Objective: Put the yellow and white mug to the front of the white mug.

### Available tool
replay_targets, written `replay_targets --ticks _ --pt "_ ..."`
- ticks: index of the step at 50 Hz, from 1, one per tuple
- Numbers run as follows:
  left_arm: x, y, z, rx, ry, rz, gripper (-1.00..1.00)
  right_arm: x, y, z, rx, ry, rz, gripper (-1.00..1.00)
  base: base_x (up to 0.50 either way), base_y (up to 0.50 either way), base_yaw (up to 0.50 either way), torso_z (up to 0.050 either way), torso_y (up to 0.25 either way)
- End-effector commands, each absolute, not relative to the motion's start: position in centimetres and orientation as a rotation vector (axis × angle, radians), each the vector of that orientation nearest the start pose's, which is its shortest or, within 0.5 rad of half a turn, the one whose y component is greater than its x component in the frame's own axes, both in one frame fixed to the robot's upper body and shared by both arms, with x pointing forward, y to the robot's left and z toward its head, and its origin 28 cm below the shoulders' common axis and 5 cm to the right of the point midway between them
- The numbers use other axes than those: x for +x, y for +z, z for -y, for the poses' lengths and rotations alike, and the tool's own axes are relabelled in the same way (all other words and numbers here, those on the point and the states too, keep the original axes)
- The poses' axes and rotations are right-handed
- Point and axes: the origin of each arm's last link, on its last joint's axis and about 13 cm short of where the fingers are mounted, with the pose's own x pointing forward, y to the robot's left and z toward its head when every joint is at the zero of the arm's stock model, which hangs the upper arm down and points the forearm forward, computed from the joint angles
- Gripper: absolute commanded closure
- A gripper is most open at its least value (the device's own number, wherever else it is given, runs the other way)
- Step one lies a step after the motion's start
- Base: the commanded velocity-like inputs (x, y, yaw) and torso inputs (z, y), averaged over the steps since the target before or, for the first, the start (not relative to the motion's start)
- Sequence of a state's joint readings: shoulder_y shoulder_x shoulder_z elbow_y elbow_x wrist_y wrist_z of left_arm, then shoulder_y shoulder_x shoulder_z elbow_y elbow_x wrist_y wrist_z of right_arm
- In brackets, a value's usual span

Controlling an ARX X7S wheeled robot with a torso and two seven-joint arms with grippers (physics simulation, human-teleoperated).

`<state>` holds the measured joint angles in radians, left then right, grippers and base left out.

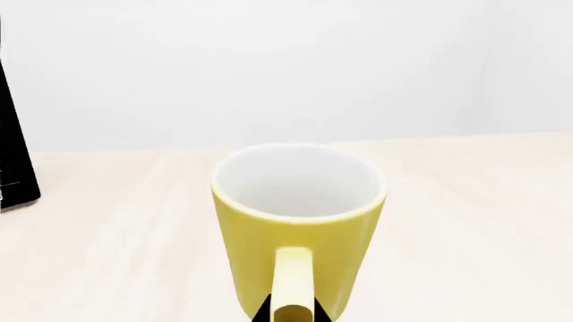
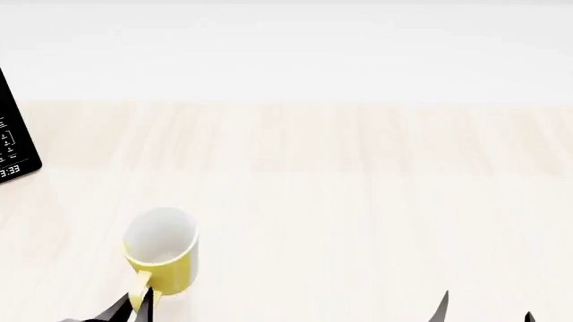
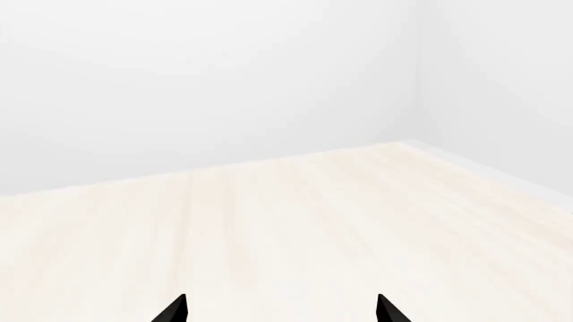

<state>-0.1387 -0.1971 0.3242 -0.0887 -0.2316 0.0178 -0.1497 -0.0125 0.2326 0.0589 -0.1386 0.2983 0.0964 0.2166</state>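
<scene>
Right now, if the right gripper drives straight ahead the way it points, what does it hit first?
Probably nothing nearby. The right gripper is open, and ahead of it the right wrist view shows only bare table up to the back wall. Depth is hard to judge.

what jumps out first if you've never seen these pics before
The yellow and white mug grabs the eye: upright on the pale wooden table, low at the head view's left, its handle towards the robot with the left pincer at it. Next is a black device with white digits at the far left edge. The right pincer stands open over bare table; no white mug shows.
</scene>
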Motion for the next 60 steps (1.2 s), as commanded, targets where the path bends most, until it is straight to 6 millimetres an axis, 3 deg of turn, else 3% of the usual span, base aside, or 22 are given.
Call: replay_targets --ticks 1,5,7,11,12,15,26,30,34,41,60 --pt "28.6 5.6 -23.1 0.137 -0.415 0.087 1.00 20.8 4.3 15.9 0.065 -0.241 0.036 -1.00 0.00 0.00 0.00 0.000 0.000" --pt "33.3 7.8 -26.2 0.319 -0.540 0.041 1.00 20.8 4.4 16.0 0.062 -0.246 0.039 -1.00 0.00 0.00 0.00 0.000 0.000" --pt "35.5 9.4 -27.8 0.292 -0.670 0.008 1.00 20.8 4.3 16.0 0.061 -0.247 0.037 -1.00 0.00 0.00 0.00 0.000 0.000" --pt "37.1 12.7 -29.7 0.119 -0.885 -0.069 1.00 21.1 3.7 16.1 0.057 -0.250 0.022 -1.00 0.00 0.00 0.00 0.000 0.002" --pt "37.2 14.1 -30.1 -0.002 -0.973 -0.067 1.00 21.1 3.6 16.1 0.055 -0.252 0.019 -1.00 0.00 0.00 0.00 0.000 0.000" --pt "38.4 15.1 -30.7 -0.042 -0.940 -0.030 1.00 21.1 3.5 16.1 0.048 -0.257 0.016 -1.00 0.00 0.00 0.00 0.000 0.000" --pt "40.1 14.8 -31.1 -0.070 -1.048 -0.104 1.00 21.3 3.2 16.1 0.033 -0.266 0.006 -1.00 0.00 0.00 0.00 0.000 0.000" --pt "39.9 14.5 -29.9 -0.061 -1.117 -0.095 1.00 21.3 3.0 16.2 0.033 -0.265 0.003 -1.00 0.00 0.00 0.00 0.000 0.000" --pt "39.0 13.7 -27.5 -0.015 -1.244 -0.106 1.00 21.1 3.2 16.2 0.036 -0.263 0.009 -1.00 0.00 0.00 0.00 0.000 0.000" --pt "39.2 13.4 -25.5 -0.029 -1.304 -0.071 1.00 21.0 3.4 16.4 0.039 -0.272 0.018 -1.00 0.00 0.00 0.00 0.000 0.000" --pt "38.9 11.1 -24.5 -0.032 -1.305 -0.077 1.00 20.9 3.6 16.4 0.041 -0.268 0.020 -1.00 0.00 0.00 0.00 0.000 0.001"
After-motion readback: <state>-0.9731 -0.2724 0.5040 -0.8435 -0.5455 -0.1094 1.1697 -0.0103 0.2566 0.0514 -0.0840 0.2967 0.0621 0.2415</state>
